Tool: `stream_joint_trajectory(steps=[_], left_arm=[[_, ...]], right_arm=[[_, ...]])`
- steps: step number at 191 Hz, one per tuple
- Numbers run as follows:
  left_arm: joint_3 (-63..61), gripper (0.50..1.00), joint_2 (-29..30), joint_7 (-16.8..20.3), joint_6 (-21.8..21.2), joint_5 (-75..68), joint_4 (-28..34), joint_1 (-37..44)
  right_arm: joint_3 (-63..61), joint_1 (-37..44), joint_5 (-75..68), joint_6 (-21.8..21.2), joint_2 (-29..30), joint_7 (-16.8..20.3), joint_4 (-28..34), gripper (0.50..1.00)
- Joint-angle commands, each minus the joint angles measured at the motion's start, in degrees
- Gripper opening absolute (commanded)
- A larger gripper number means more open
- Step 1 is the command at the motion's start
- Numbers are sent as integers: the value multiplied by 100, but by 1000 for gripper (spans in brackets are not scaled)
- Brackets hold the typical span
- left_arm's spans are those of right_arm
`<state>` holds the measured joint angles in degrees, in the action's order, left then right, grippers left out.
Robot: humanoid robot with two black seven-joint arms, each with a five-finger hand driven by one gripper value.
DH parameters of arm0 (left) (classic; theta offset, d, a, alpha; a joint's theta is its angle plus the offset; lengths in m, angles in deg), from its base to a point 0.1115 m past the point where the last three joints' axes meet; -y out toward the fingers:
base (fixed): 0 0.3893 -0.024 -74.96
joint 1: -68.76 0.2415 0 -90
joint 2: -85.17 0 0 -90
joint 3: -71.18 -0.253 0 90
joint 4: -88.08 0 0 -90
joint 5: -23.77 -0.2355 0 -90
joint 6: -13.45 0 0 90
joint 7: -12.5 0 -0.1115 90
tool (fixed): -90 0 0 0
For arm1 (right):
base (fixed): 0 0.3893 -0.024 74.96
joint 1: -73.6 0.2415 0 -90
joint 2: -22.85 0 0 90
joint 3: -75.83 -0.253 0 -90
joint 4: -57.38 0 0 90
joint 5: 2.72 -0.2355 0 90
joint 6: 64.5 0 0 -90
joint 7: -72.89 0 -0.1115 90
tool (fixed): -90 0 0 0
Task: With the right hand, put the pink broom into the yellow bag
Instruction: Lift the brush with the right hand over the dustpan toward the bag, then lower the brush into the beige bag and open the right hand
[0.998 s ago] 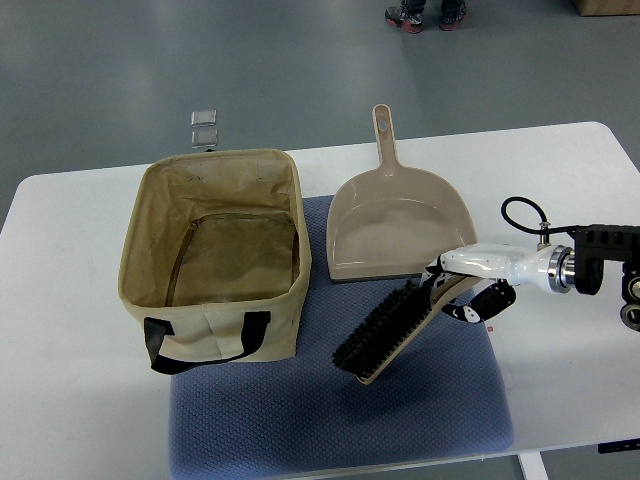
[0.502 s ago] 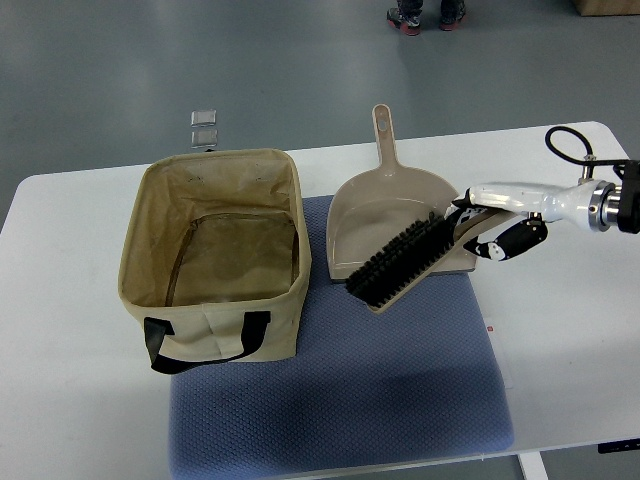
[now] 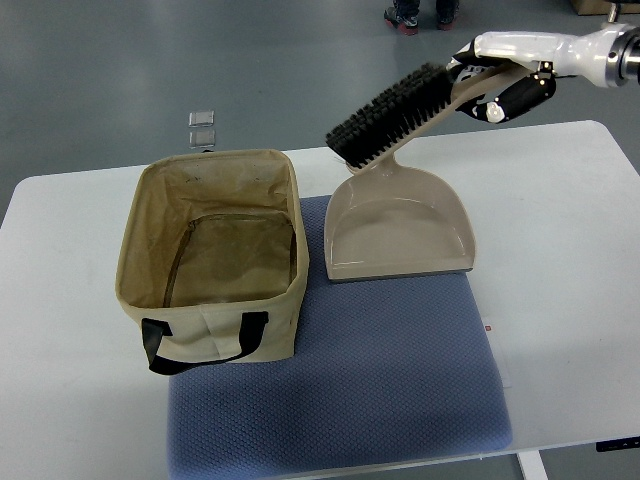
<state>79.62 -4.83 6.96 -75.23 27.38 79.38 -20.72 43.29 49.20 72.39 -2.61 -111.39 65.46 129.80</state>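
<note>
Top view: my right hand (image 3: 497, 84) fingers clamped the pink broom (image 3: 400, 112) aloft; yellow bag (image 3: 215, 255) empty, transfer and drop remained.

One top view, steeply downward (robot's side), whole table (image 3: 80, 420)

A beige dustpan (image 3: 400, 225) is lying with its front edge on the blue mat (image 3: 340, 385) covering the white table (image 3: 560, 250), while a person's shoes (image 3: 423, 14) are showing on the grey floor beyond.

Broom (image 3: 392, 125) in raised right hand (image 3: 495, 80)
</note>
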Motion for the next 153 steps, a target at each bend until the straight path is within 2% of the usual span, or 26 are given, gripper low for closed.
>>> stream_joint_trajectory(steps=[1,39,45,94,121,153], left_arm=[[0,1000,0,0,0,0,0,0],[9,1000,0,0,0,0,0,0],[9,1000,0,0,0,0,0,0],[9,1000,0,0,0,0,0,0],[9,1000,0,0,0,0,0,0],[9,1000,0,0,0,0,0,0]], right_arm=[[38,384,83,-116,539,31,-299,500],[618,990,180,-125,1664,66,-958,500],[767,1069,241,-98,1988,66,-1151,500],[1031,1060,804,51,3597,75,-1986,500],[1031,999,962,148,4125,93,-2162,500],[1066,832,1182,358,4371,207,-2215,500]])
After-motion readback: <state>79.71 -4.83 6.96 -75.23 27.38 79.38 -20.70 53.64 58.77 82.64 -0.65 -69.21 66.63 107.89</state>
